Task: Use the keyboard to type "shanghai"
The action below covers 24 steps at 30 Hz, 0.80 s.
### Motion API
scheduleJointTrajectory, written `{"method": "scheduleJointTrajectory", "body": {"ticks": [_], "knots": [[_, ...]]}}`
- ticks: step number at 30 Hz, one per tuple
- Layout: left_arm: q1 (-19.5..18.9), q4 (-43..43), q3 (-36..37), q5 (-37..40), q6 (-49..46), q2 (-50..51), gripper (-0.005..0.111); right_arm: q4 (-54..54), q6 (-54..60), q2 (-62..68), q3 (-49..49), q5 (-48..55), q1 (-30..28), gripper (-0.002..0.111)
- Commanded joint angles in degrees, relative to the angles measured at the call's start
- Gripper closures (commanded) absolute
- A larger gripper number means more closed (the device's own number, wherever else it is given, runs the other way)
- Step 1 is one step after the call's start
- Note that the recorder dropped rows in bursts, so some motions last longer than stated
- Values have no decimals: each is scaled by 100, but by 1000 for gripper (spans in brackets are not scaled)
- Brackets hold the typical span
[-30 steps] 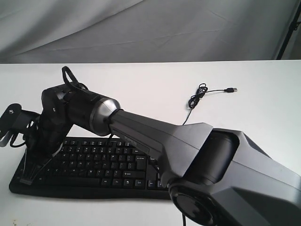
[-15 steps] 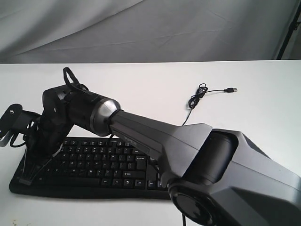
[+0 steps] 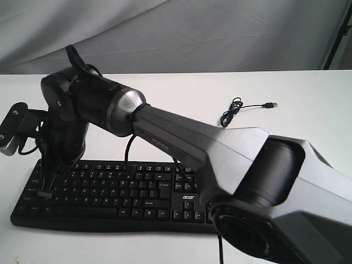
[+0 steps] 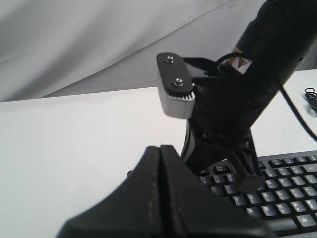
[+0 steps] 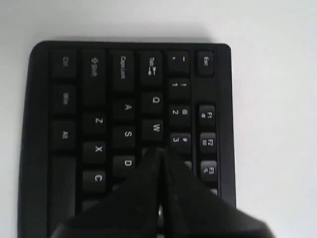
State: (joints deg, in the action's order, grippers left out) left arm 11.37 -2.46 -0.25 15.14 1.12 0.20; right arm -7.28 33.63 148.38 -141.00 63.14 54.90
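Note:
The black keyboard lies along the table's front edge; its left end fills the right wrist view. My right arm reaches across from the lower right. My right gripper points down over the keyboard's left end, shut and empty. In the right wrist view its tips sit over the keys beside W, S and D. I cannot tell whether they touch. My left gripper is shut and empty, off the keyboard's left end, facing the right gripper's fingers. It is out of the exterior view.
The keyboard's thin black cable lies coiled on the white table at the back right, ending in a USB plug. A grey cloth hangs behind. A black pole stands at the top right.
My right arm has lifted, and its gripper tip has moved from the keyboard's front-left corner up and back over the key rows. The acer logo now shows.

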Motion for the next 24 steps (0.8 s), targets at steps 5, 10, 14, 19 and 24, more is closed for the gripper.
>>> {"method": "scheduleJointTrajectory", "body": {"ticks": [5, 10, 14, 19, 24], "knots": [[23, -4, 25, -27, 16, -20, 107, 132, -70, -984, 1647, -559, -140, 108], [23, -4, 25, -27, 16, -20, 107, -224, 87, -1982, 3904, -2050, -401, 108], [23, -4, 25, -27, 16, -20, 107, -712, 407, -2417, 5005, -2946, -600, 108], [23, -4, 25, -27, 16, -20, 107, -1249, 846, -2351, 5093, -3064, -709, 108], [23, -4, 25, -27, 16, -20, 107, -1425, 993, -2241, 5093, -3111, -738, 108]]}}
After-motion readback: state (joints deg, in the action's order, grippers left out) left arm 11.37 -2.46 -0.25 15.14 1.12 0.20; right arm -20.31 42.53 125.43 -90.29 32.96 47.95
